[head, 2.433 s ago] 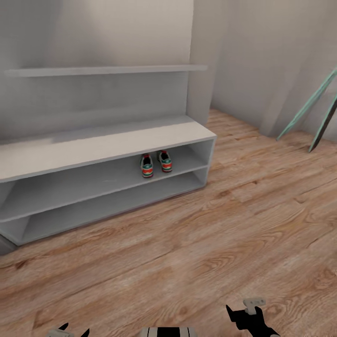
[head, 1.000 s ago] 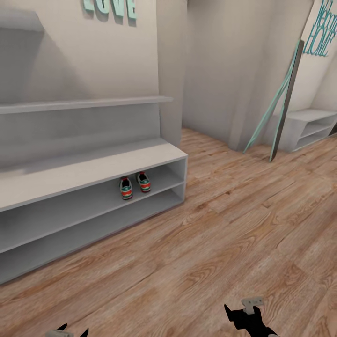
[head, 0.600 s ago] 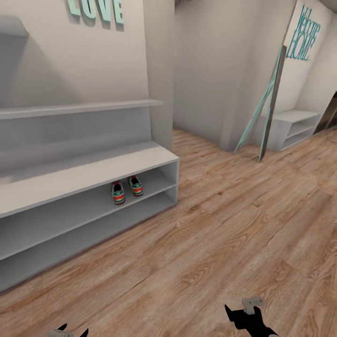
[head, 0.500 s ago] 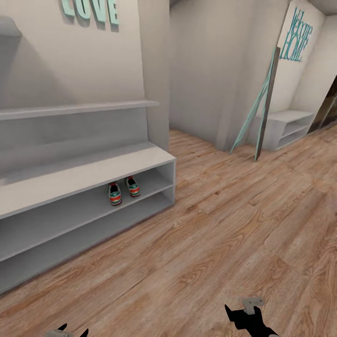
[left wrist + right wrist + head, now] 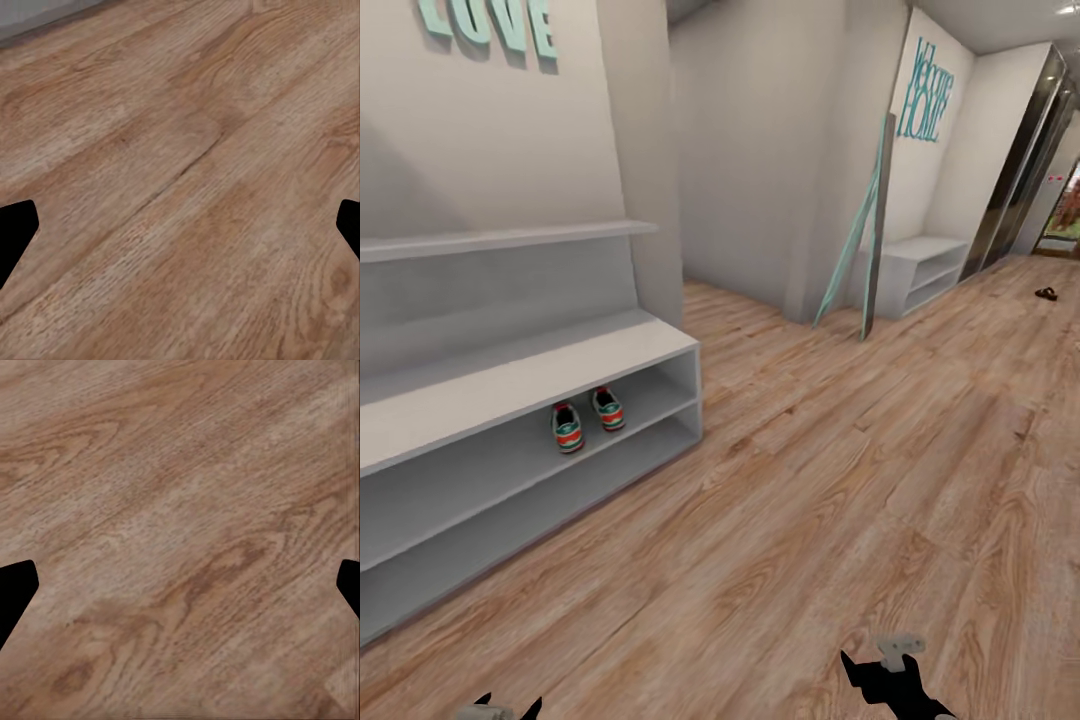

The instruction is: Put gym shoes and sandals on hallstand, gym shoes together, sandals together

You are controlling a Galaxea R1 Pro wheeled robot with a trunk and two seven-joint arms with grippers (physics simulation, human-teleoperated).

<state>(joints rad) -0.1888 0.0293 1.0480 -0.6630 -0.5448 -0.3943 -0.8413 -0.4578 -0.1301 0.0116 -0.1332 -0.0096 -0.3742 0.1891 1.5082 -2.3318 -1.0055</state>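
Looking down the corridor: a teal-edged board (image 5: 870, 235) leans on the wall upper middle, beside a plain low white bench (image 5: 920, 270). Far upper right, one small dark sandal (image 5: 1046, 293) lies on the wood-plank floor (image 5: 840, 470), knotty and grainy. The gym shoes (image 5: 587, 419) sit side by side on the grey hallstand's (image 5: 510, 375) upper low shelf, left of frame. Left gripper (image 5: 180, 225) and right gripper (image 5: 180, 585) both spread wide, holding nothing.

1. "LOVE" (image 5: 488, 22) in raised teal letters, top cut off, on the near left wall above the hallstand (image 5: 510, 375).
2. "Welcome HOME" (image 5: 926, 90) in teal on the far right wall.
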